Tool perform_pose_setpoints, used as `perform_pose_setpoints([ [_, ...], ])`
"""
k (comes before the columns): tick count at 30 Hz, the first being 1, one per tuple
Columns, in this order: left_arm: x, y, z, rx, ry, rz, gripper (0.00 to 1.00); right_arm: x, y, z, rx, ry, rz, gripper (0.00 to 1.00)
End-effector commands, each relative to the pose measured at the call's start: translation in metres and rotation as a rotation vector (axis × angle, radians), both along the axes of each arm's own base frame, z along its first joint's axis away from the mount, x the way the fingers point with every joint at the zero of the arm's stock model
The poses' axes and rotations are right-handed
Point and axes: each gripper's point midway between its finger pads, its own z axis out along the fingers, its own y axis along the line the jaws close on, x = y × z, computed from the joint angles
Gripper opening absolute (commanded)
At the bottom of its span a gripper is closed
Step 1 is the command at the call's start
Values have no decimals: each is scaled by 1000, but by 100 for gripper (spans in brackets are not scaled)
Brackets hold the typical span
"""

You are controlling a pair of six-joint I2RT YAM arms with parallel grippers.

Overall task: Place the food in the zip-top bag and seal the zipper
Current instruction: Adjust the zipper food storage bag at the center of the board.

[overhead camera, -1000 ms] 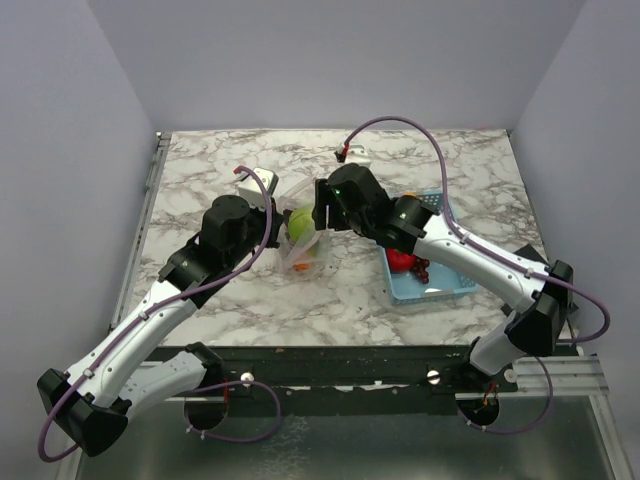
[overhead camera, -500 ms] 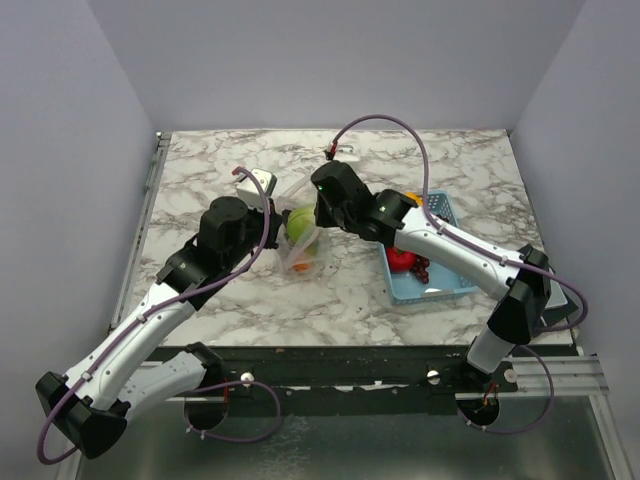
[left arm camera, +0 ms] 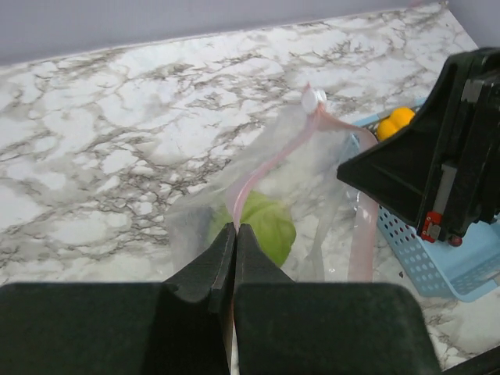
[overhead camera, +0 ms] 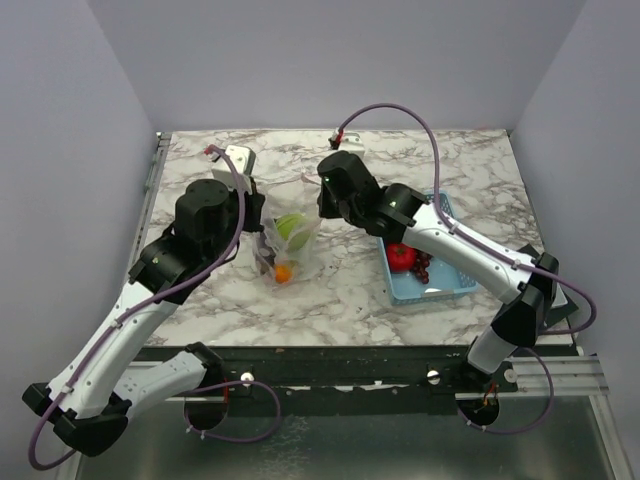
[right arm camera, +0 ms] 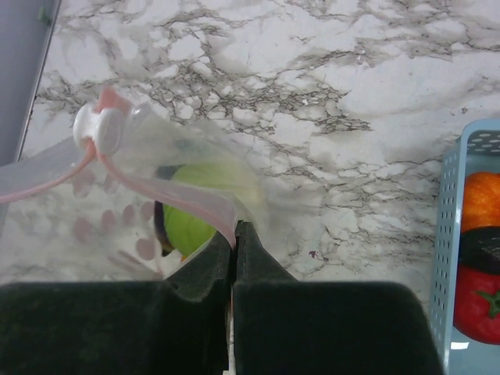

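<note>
At the bottom centre of the left wrist view, the left pincer [left arm camera: 235,230] is pressed together on the zipper [left arm camera: 269,160]. The pink strip climbs from its tips toward the upper right of the frame. The right pincer [right arm camera: 234,228], at the bottom centre of its own view, is also pinched on the strip, apparently on the other lip of the mouth. The white slider [right arm camera: 98,129] sits at the upper left of that view.

The bag [overhead camera: 290,250] hangs between the two pincers, left of centre in the top view, with its belly seemingly on the desk [overhead camera: 340,295]. A green piece [left arm camera: 266,223] and an orange piece [overhead camera: 283,272] are inside. Further right, the basket [right arm camera: 457,234] holds a tomato [right arm camera: 478,308] and grapes [overhead camera: 425,268], so loading looks unfinished.

The step seems to be spreading the mouth. To do it well, draw the lips apart gently and evenly, and keep the mouth upward so the pieces stay in. Do not tug so hard that the thin film slips from the tips. One pincer must let go to fetch food, so first leave the mouth gaping toward the basket.
</note>
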Motion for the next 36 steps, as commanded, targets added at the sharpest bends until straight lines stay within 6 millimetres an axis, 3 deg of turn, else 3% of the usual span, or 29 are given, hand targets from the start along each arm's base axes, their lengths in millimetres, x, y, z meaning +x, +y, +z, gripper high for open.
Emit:
perform_pose_setpoints([
  [1,1,26,29,23,-19,124,0,3,-23,8,-7,-23,-52,1],
  [4,3,23,26,16,-9,122,0,1,-29,-7,-5,1,-60,1],
  [13,16,-1,-31,67,80,52,0,-4,-35,-45,-23,71,-66,1],
  [16,16,-3,-33,61,70,39,0,-6,-37,-48,-29,77,-63,1],
  [20,11,-9,-20,20,30,-6,0,-7,-38,-39,-7,59,-55,2],
  [30,11,-23,-15,0,42,-65,0,-19,-53,8,72,-9,-46,47],
  [36,13,-26,-8,1,38,-77,0,-25,-86,19,28,-43,-135,60],
])
